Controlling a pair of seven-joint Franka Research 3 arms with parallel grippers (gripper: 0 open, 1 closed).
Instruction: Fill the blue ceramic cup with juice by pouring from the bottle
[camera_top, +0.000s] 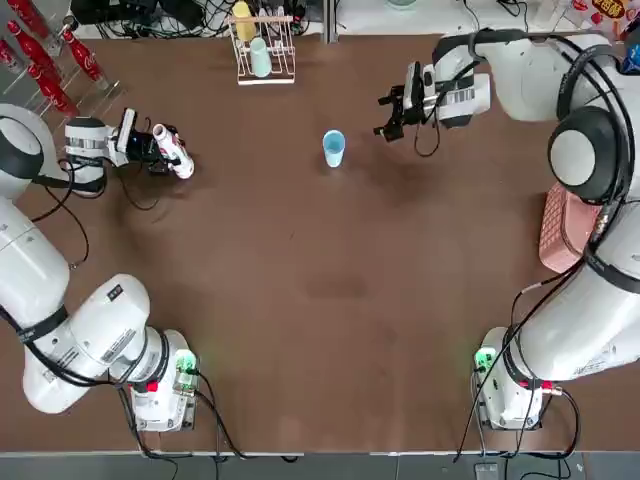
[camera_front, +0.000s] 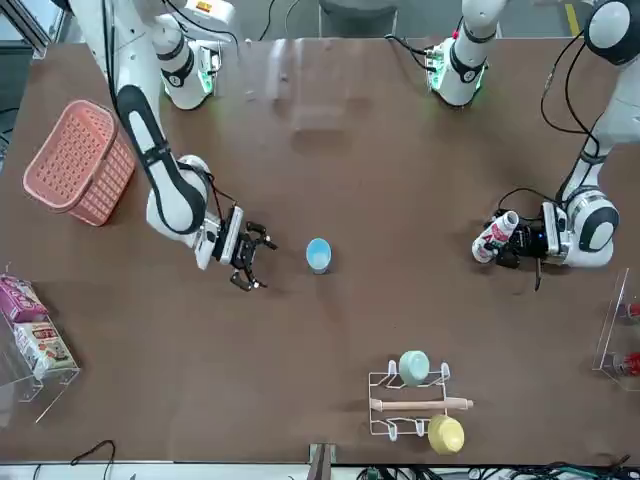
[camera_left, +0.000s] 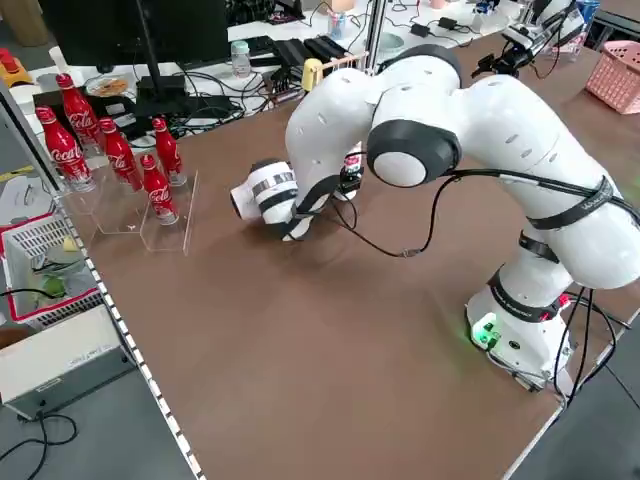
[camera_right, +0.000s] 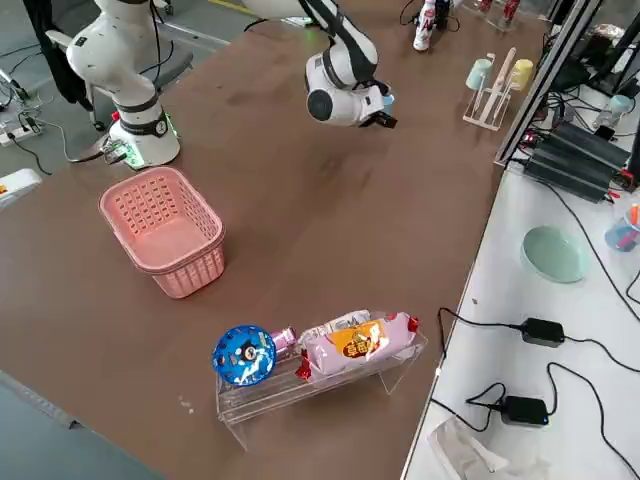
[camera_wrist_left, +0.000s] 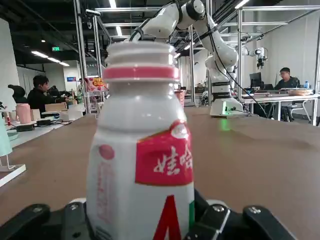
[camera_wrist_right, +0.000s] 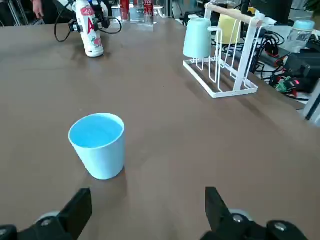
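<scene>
Nearest my bases, one pink basket (camera_top: 568, 228) sits beside my right arm. Farther out, my left gripper (camera_wrist_left: 141, 210) has its two fingers closed around one white bottle (camera_wrist_left: 140, 130) with a red label, on the left part of the table. One blue cup (camera_wrist_right: 100, 145) stands upright and mouth up on the table between my two grippers, nearer the right one. My right gripper (camera_wrist_right: 149, 202) is wide open, both fingers apart, holding nothing. Beyond, one white rack (camera_top: 266, 73) carries two cups, one green (camera_top: 260, 58), one yellow (camera_top: 243, 22). Five red cola bottles (camera_left: 64, 152) stand at the far left.
</scene>
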